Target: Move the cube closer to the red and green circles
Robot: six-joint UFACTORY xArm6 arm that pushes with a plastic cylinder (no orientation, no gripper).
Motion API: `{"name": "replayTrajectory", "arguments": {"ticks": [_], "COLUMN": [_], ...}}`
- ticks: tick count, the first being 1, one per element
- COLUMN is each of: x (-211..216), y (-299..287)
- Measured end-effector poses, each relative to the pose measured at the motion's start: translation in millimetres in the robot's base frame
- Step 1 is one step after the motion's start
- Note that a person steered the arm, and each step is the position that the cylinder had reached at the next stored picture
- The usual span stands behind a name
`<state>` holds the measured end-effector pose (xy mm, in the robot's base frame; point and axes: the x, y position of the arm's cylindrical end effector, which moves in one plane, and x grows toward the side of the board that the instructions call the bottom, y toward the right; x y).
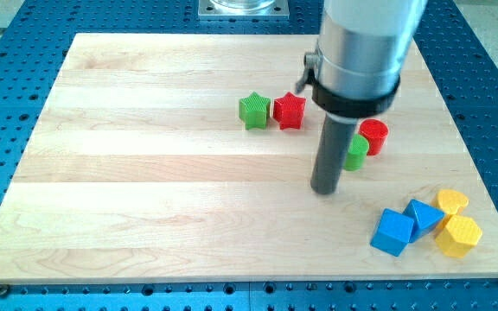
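Note:
The blue cube (393, 231) lies near the view's bottom right on the wooden board (145, 199). The red circle (373, 136) and the green circle (356, 154) stand together right of the board's centre; the green one is partly hidden behind the rod. My tip (323, 189) rests on the board just left of and below the green circle, up and to the left of the blue cube, apart from it.
A blue triangular block (424, 216) touches the cube's right side. A yellow heart (452, 202) and a yellow hexagon (459, 235) lie right of it. A green star (254, 111) and a red star (290, 110) sit side by side near the top centre.

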<state>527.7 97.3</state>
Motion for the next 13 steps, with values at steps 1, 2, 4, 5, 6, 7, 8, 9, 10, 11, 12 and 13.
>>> {"name": "replayTrajectory", "arguments": {"ticks": [1, 2, 4, 5, 6, 7, 8, 9, 10, 11, 12, 13], "x": [42.9, 89.5, 46.1, 25.5, 20.8, 38.6, 61.1, 61.1, 70.8, 65.8, 25.5, -14.8], "y": [-3.9, 14.4, 36.8, 36.8, 26.6, 18.9, 27.5, 54.6, 50.3, 89.9, 90.7, 90.7]}}
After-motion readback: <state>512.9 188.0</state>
